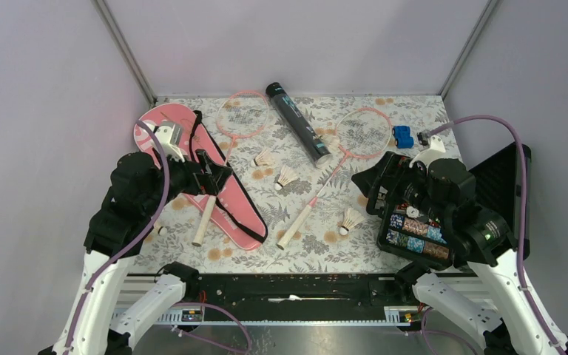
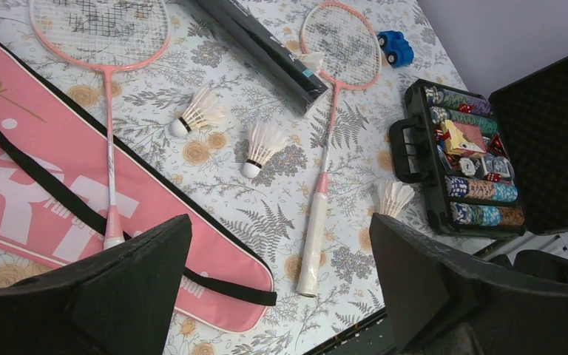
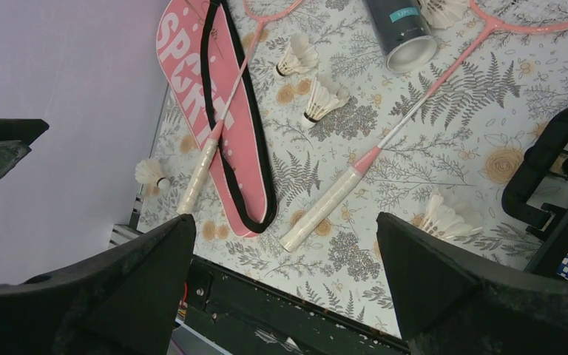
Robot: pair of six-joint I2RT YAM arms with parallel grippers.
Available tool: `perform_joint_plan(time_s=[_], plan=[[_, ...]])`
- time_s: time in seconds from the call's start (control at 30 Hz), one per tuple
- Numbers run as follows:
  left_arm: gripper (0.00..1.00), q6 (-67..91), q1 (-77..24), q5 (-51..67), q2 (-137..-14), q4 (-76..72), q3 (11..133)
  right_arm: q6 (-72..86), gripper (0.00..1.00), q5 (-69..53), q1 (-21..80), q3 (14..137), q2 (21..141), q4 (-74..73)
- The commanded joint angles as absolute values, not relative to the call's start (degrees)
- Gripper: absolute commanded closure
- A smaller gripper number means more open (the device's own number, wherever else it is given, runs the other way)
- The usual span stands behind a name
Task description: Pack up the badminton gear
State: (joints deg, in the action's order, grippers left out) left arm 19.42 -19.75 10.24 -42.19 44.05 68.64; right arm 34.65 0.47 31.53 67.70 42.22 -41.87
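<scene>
The left gripper (image 2: 279, 225) is spread wide and holds nothing. It hangs above the middle of the pink bag (image 1: 242, 211), which lies diagonally on the left side of the table (image 1: 318, 251) with its near tip close to the front edge. The first racket (image 1: 242, 115) crosses the bag, and the end of its cream handle sticks out past the bag's left side. The right gripper (image 3: 287, 220) is also spread wide and empty, above the handle side of the open black case (image 1: 414, 235) that fills the near right corner. Between the two grippers lies the second racket (image 1: 362, 133), with its handle ending near the front edge. One shuttlecock (image 1: 350, 220) lies just beside the case, and two more shuttlecocks (image 1: 265, 157) lie in the free strip between the rackets. A fourth shuttlecock (image 3: 150, 171) sits at the left edge of the table. The black tube (image 1: 299, 122) lies far back between the racket heads, with a fifth shuttlecock (image 2: 312, 61) at its mouth. The blue toy (image 1: 403, 137) stands just beside the second racket's head.
</scene>
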Motion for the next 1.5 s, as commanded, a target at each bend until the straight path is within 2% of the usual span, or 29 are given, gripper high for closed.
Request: perform_joint_plan(time_s=[0.0,0.27,0.53,0.63,0.83,0.9,0.97,1.2,1.33,1.47], plan=[[0.01,19.1,-19.8,7.9,-42.0,42.5,69.2,35.4,0.0,0.4,31.9,67.2,41.6,-40.9],[0.01,19.5,-19.8,2.1,-44.6,45.4,68.7,36.0,0.0,1.4,31.9,63.2,38.4,-38.4],[0.01,17.5,-19.4,-5.1,-56.7,53.2,72.5,36.2,0.0,1.4,31.9,58.8,34.4,-33.1],[0.02,18.1,-14.9,-3.6,-61.6,52.3,72.2,35.2,0.0,2.6,31.9,58.4,33.3,-32.9],[0.08,15.4,-5.8,0.3,-73.2,46.6,70.9,33.9,0.0,1.6,31.9,58.8,32.8,-34.3],[0.18,15.7,-1.7,6.3,-78.5,45.5,71.9,32.6,0.01,-2.0,31.9,58.8,33.1,-34.3],[0.23,16.2,-0.1,10.0,-84.1,45.8,74.1,31.7,0.0,-4.7,31.9,58.8,33.4,-34.2],[0.24,18.4,-0.1,10.8,-94.4,40.7,75.3,33.1,0.0,-9.7,31.9,56.2,32.4,-32.3],[0.3,18.7,-0.1,10.4,-102.5,40.5,78.3,33.6,0.0,-11.4,31.9,56.4,32.5,-32.6],[0.31,18.3,-0.1,9.3,-106.6,39.6,80.3,32.7,0.0,-12.4,31.9,56.7,32.1,-33.9]])
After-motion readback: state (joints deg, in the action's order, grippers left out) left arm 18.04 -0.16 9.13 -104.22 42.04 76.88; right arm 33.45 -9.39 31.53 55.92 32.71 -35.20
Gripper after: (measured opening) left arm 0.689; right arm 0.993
